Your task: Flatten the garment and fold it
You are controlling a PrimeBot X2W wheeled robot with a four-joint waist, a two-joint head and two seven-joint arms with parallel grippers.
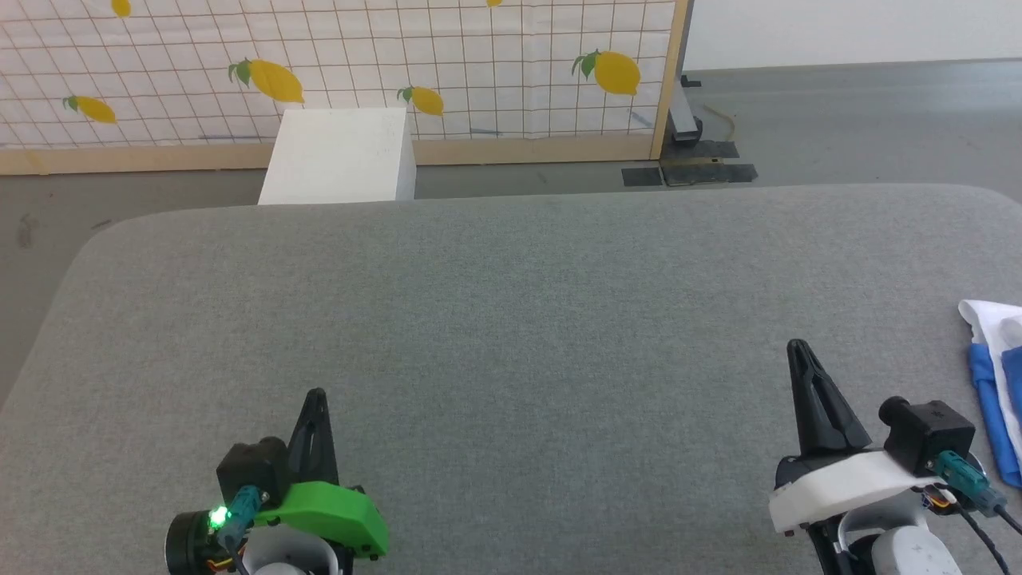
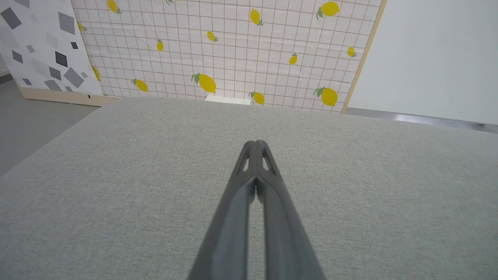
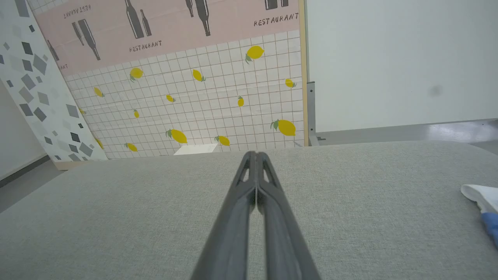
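Fingers pressed together — left end effector, right end effector — both empty.

A soft white cotton garment with royal-blue sleeve fabric lies bunched and unfolded at the far right edge of the grey fabric-covered surface, partly cut off from view.

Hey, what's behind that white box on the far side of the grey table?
A lemon-print grid panel with a wooden base rail stands behind the white box. The box covers a stretch of both; the grey table hides the box's foot.
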